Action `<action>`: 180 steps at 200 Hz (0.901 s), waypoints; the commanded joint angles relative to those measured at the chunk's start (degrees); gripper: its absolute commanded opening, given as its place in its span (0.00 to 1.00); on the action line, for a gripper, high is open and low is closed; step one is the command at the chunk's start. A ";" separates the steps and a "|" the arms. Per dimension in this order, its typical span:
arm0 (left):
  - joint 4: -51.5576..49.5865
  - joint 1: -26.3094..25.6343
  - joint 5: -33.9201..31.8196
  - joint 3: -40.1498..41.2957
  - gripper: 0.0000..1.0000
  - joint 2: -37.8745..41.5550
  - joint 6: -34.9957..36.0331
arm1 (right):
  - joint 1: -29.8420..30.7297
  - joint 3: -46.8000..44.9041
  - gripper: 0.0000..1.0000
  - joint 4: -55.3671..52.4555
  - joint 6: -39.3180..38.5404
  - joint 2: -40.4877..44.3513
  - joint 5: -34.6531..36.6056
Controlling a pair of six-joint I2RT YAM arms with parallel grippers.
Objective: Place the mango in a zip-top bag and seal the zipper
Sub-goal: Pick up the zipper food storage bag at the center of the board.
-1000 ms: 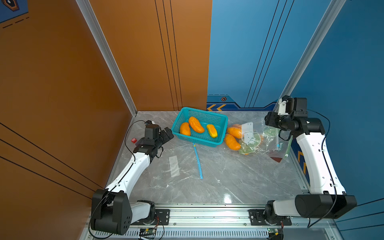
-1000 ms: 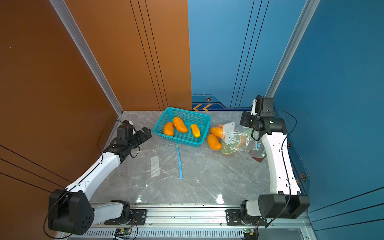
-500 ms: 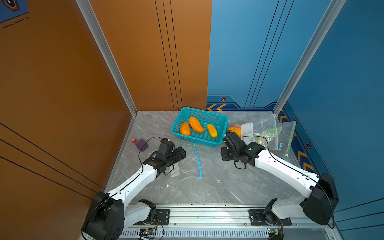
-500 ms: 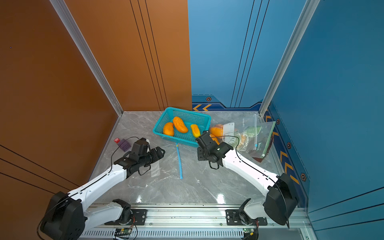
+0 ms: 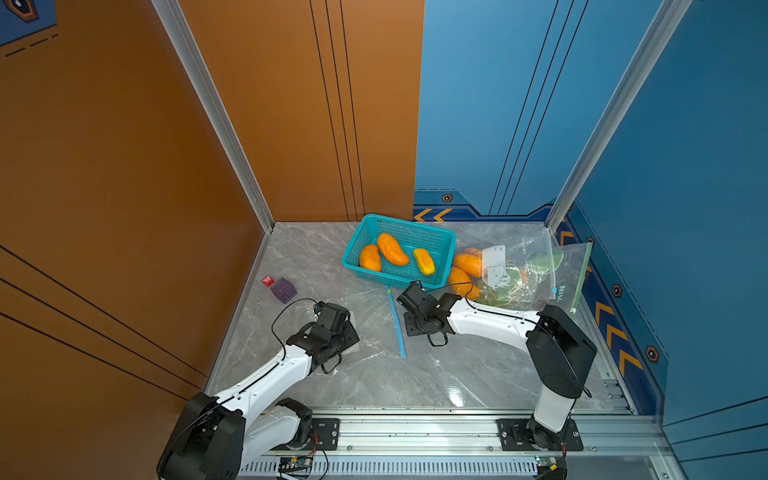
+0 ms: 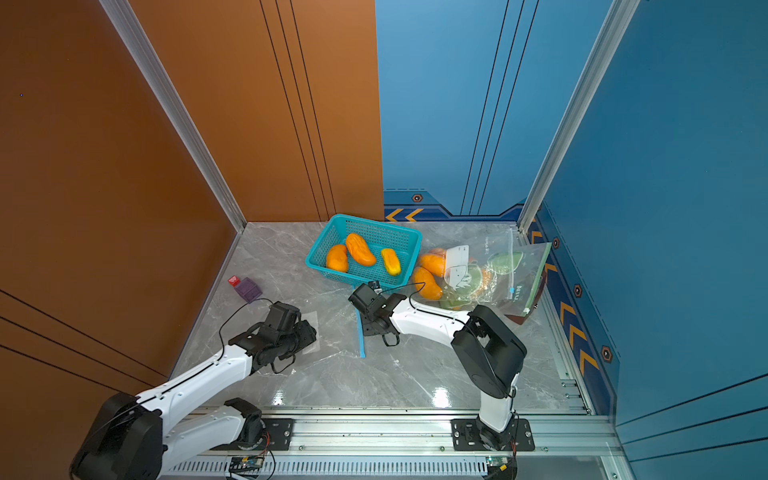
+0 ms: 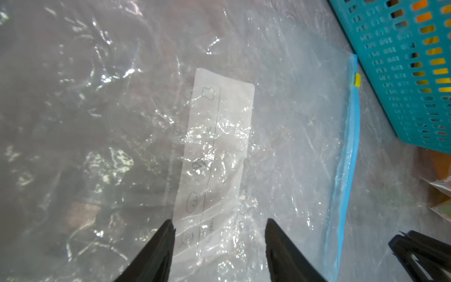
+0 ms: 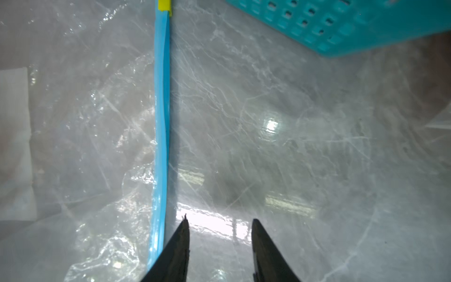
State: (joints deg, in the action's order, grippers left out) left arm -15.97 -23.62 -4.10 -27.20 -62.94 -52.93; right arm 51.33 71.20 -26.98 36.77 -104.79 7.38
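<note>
Bagging is not yet starting: three mangoes [image 5: 392,249] are lying in the teal basket [image 5: 354,241] near the worktop's [image 5: 415,382] rear edge, and the clear zip-top bag [image 5: 370,332] is lying flat and empty mid-worktop. Left gripper [image 7: 219,224] is hovering, jaws spread, over its white label [image 7: 219,136]. Right gripper [image 8: 219,219], spread and empty, is sitting just beside the blue zipper strip [image 8: 161,122]. Loading and sealing are both remaining.

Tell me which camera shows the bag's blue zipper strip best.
Right wrist: the zipper strip runs close-up across the whole frame, yellow slider at its end. The left wrist shows it farther off, near one edge; both top views, only a thin line.
</note>
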 commanded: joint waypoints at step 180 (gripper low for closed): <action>-0.93 0.57 -3.19 2.16 0.62 -5.83 2.02 | -3.34 3.34 0.44 18.63 4.12 -8.51 -21.36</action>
State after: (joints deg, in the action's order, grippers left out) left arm -14.24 -23.51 -6.46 -26.15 -67.26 -51.86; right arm 47.99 75.77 -12.91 39.83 -114.13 -9.61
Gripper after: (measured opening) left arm 0.616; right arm 0.484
